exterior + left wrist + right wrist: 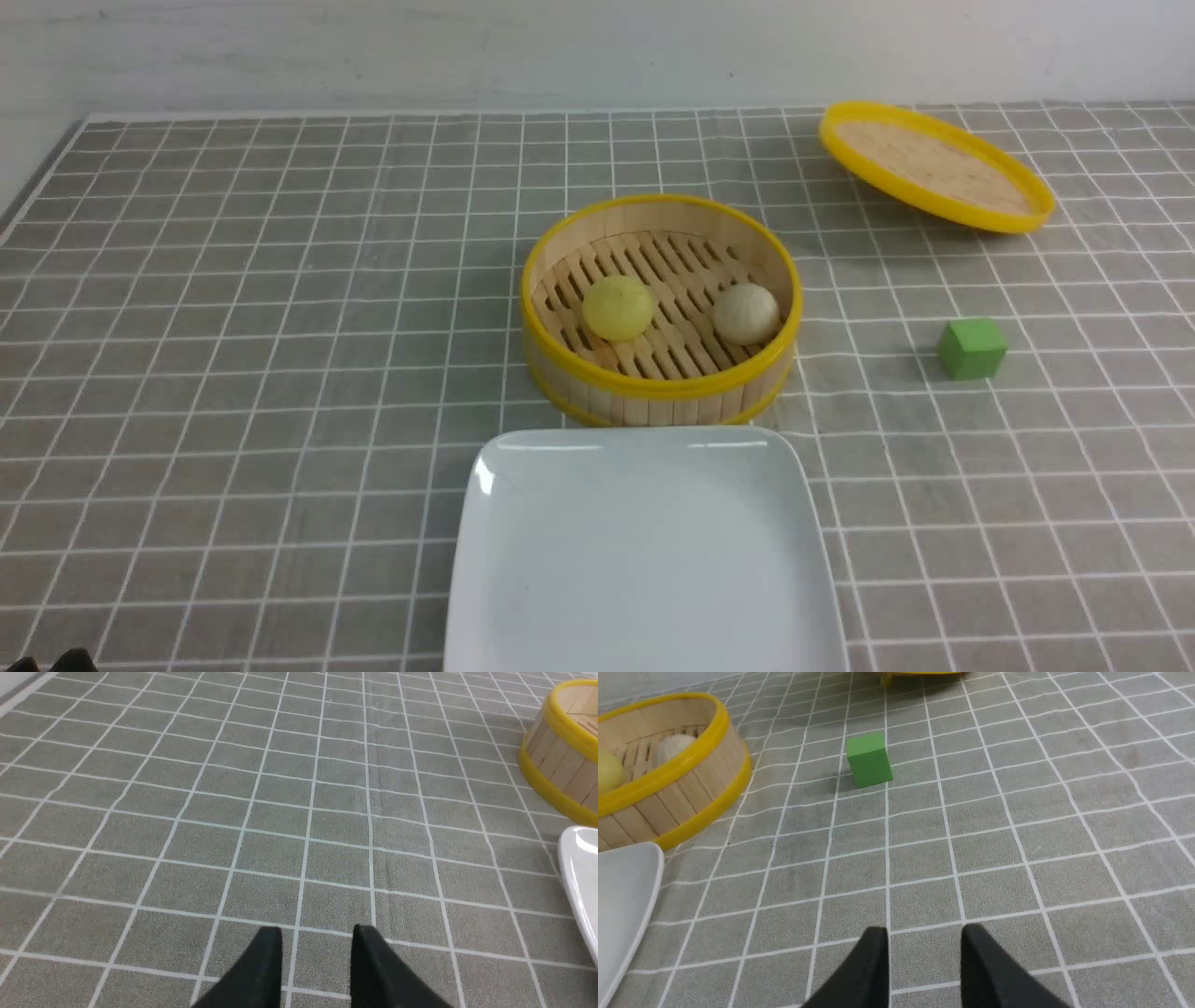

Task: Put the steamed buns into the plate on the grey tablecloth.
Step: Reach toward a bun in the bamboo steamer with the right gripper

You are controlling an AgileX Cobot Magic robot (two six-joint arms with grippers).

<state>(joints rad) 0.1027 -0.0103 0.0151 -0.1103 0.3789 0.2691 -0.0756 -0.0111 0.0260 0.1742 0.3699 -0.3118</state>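
Observation:
Two steamed buns lie in a round bamboo steamer [661, 383]: a pale yellow bun [618, 307] on its left side and an off-white bun [746, 314] on its right. The white square plate [644, 560] sits just in front of the steamer on the grey tablecloth [233, 373], with nothing on it. In the left wrist view my left gripper [317, 933] hovers open over bare cloth, left of the plate's rim [579, 877] and the steamer [560, 751]. In the right wrist view my right gripper [924, 933] is open over cloth; both buns, the off-white [672, 746] and the yellow [607, 772], show inside the steamer.
A green cube [972, 348] stands on the cloth to the right of the steamer, also in the right wrist view as the cube [869, 759]. The steamer's yellow-rimmed lid [934, 166] rests tilted at the back right. The cloth ends at a wall at the back.

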